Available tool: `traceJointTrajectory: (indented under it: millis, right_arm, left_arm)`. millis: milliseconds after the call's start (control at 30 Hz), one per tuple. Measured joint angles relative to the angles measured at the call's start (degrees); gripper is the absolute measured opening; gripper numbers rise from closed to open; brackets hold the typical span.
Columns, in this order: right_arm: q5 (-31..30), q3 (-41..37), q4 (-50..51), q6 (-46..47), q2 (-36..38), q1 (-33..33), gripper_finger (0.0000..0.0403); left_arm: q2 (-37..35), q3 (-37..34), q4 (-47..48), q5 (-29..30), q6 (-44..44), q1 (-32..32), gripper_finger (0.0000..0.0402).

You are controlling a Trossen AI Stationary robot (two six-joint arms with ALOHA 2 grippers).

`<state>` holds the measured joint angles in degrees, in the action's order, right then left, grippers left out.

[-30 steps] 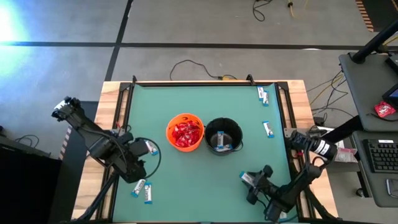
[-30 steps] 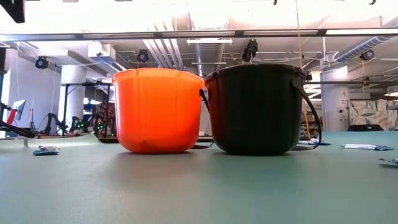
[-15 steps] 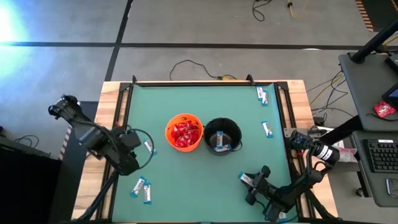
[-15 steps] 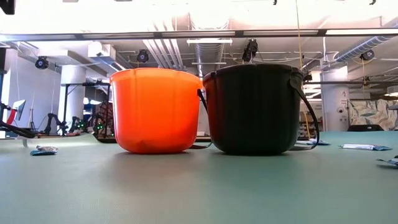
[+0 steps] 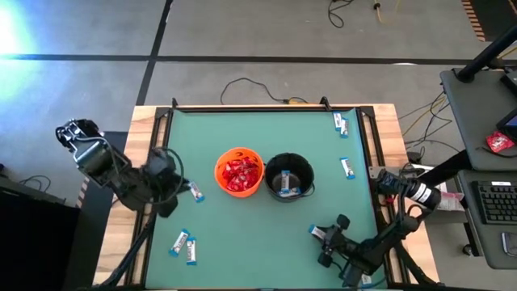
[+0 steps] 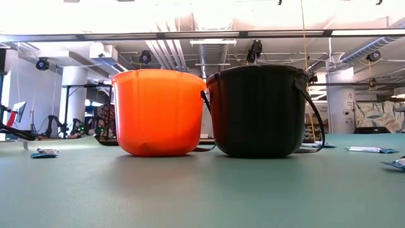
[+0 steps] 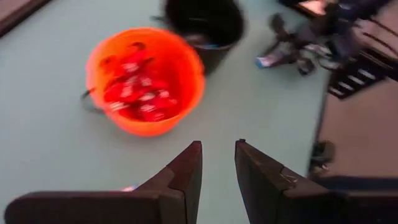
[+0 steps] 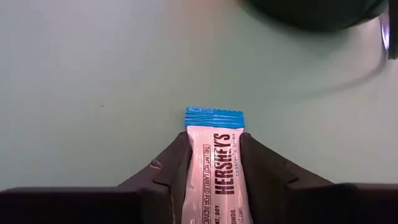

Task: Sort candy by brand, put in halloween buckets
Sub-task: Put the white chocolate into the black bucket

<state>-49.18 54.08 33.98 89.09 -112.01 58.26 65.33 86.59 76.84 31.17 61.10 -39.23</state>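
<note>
The orange bucket (image 5: 240,171) (image 6: 158,113) (image 7: 144,81) stands mid-table and holds red packets (image 5: 241,173). Touching it on the right is the black bucket (image 5: 289,176) (image 6: 259,111), with white-and-blue bars (image 5: 287,184) inside. My left gripper (image 5: 170,186) (image 7: 216,152) is open at the table's left side, pointing at the orange bucket, with a loose bar (image 5: 195,191) lying just ahead of it. My right gripper (image 5: 321,236) (image 8: 213,137) is near the table's near right corner, shut on a white-and-blue bar. My right gripper pinches the white-and-blue bar (image 8: 214,165) by its two long edges, one finger (image 8: 174,162) on each side. The bar lies along the fingers, printed face up. Its blue crimped end (image 8: 214,117) sticks out past the fingertips toward the black bucket (image 8: 311,12).
More white-and-blue bars lie flat on the green mat: two near the left near corner (image 5: 179,241) (image 5: 192,252), two at the far right corner (image 5: 342,124), one at the right edge (image 5: 347,167). Open mat lies between the right gripper and the buckets.
My left gripper has drawn back toward the table's left edge, away from the buckets. The loose bar ahead of it still lies alone on the mat in about the same spot.
</note>
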Motion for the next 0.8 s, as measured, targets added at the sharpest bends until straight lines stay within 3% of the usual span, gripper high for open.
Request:
traceJointTrajectory:
  millis: [100,267,400,567,800]
  right_arm:
    - [2.47,-0.13,0.64,-3.77,4.47,-0.56,0.0116]
    - [8.42,-0.27,3.28,-9.37,13.4,-2.89,0.0111]
    - [10.14,0.29,3.32,-17.45,20.79,-6.46,0.0113]
    - [12.37,4.92,2.96,-27.53,28.24,-11.38,0.0111]
    - [12.05,13.89,3.08,-45.59,32.03,-19.82,0.0114]
  left_arm:
    - [1.78,-0.06,0.28,-2.12,-2.63,-0.46,0.0079]
    - [3.95,-0.83,13.93,-2.45,9.45,-0.32,0.0098]
    - [2.04,-6.68,10.02,-4.79,11.24,-0.43,0.0141]
    - [-0.15,-15.33,11.82,-10.01,17.72,-0.41,0.0205]
    - [-2.53,-25.9,8.76,-12.85,24.33,-0.41,0.0263]
